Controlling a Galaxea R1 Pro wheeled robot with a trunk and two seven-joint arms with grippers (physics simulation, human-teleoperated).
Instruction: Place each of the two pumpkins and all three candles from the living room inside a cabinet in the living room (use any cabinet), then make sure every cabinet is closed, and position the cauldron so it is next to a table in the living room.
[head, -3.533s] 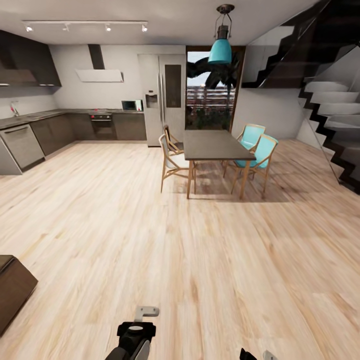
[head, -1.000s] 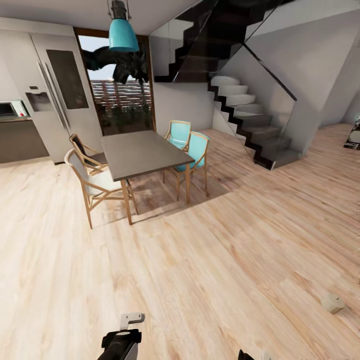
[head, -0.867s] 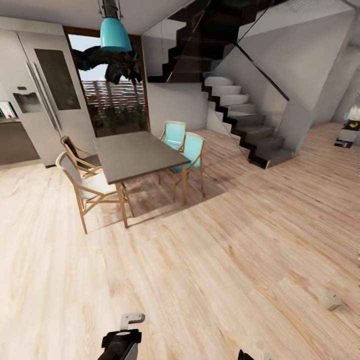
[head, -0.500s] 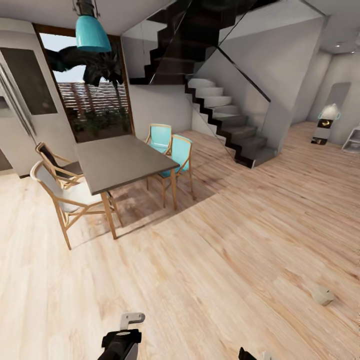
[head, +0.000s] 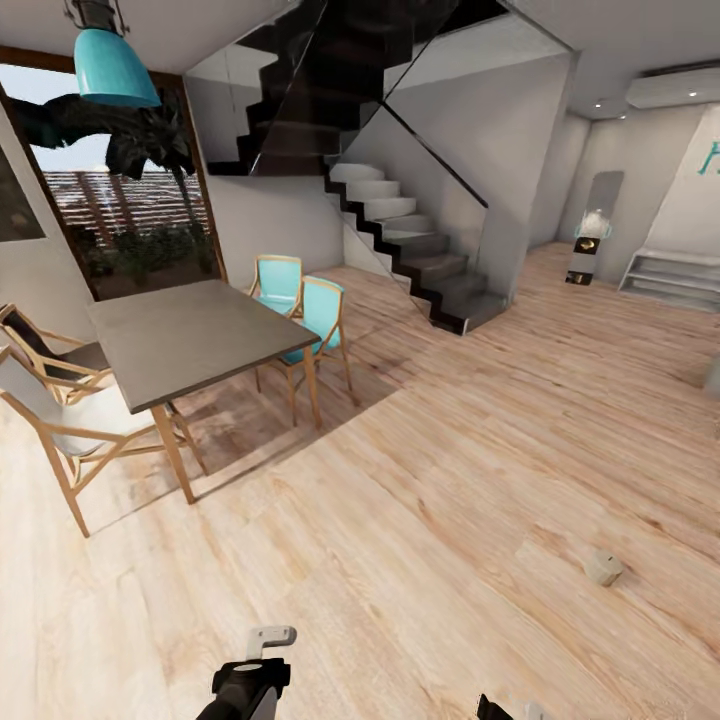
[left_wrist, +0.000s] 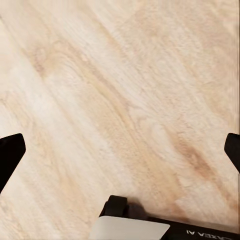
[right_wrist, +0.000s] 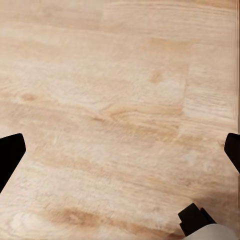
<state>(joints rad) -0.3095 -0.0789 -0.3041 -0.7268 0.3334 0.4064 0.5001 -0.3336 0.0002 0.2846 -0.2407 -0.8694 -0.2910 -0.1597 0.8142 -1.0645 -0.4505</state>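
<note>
both black two-finger grippers, left (left_wrist: 120, 150) and right (right_wrist: 120, 150), spread wide, empty above light wood plank floor (head: 420, 480); one stubby beige-grey candle (head: 603, 568) lies on the planks ahead-right, well apart; risk: base nudging it away.

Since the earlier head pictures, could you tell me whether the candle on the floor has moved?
No. The candle keeps its spot on the floor planks; the camera turned.
</note>
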